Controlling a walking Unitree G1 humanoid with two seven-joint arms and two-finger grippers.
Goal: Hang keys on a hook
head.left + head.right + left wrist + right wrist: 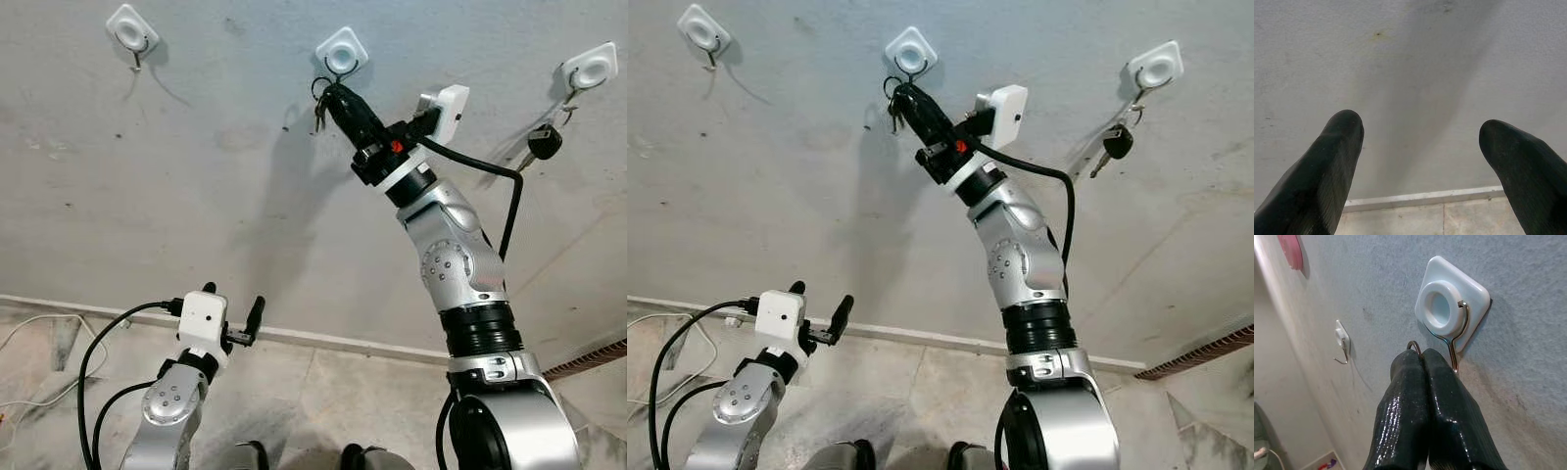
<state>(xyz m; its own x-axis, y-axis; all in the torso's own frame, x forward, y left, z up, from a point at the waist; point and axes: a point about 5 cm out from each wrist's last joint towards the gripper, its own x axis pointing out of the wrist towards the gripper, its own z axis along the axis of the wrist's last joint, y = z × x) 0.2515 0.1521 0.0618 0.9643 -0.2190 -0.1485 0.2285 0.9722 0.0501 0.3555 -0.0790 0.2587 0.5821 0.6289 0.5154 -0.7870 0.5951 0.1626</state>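
Right arm raised to the grey wall (196, 196). Right claw (330, 95) sits just beneath the middle hook (342, 54), one of three white adhesive hooks in a row. Its two black fingers (1420, 406) are pressed together along their length; in the right wrist view their tips lie just below the hook's wire loop, with a thin metal key ring (1414, 346) arching out just past the tips. Keys (318, 113) hang as a small dark bunch at the claw's tip, beside the lower end of the hook wire. Whether the ring is already over the wire cannot be told; the fingers cover the join.

Left hook (131, 29): bare wire, nothing on it. Right hook (590, 69): a second key with a black head (545, 143) dangles from it, well apart from the claw.

Left claw (233, 311) is held low, near the white skirting strip (323, 340) where wall meets tiled floor (343, 392). Fingers spread wide, nothing between them; left wrist view faces plain wall and the skirting. Black cables (93, 362) loop beside the left arm.
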